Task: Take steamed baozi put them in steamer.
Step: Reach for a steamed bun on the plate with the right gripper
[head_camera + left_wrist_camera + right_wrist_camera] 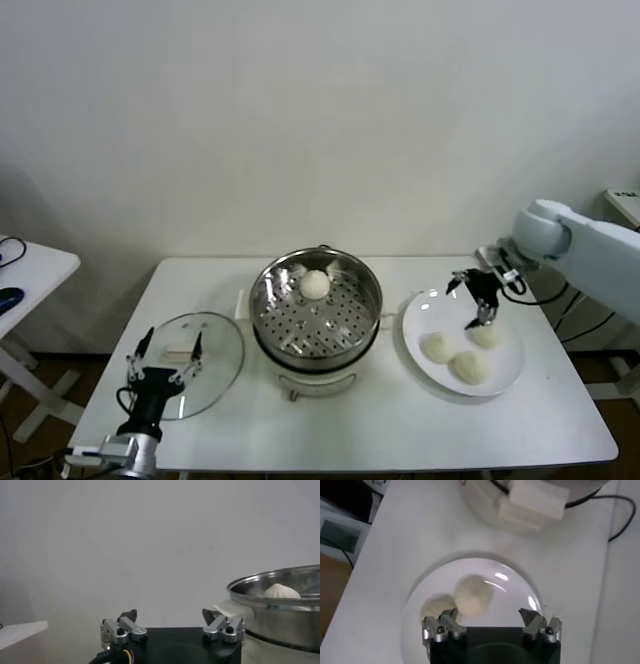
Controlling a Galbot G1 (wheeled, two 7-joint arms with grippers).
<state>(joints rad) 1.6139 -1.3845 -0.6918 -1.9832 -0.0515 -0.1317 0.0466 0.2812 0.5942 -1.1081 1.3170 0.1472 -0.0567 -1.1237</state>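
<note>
One baozi (315, 284) in steamer (316, 310), three on plate (418, 345), open right hand (473, 300) above them

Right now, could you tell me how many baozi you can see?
4. One baozi sits on the perforated tray in the steamer; three lie on the white plate: one at its left, one at the front, one under the open right gripper.

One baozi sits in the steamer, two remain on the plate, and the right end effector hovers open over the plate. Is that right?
Not quite: three baozi remain on the plate, as the head view shows. The rest holds: one baozi in the steamer, and the right end effector hovers open over the plate.
</note>
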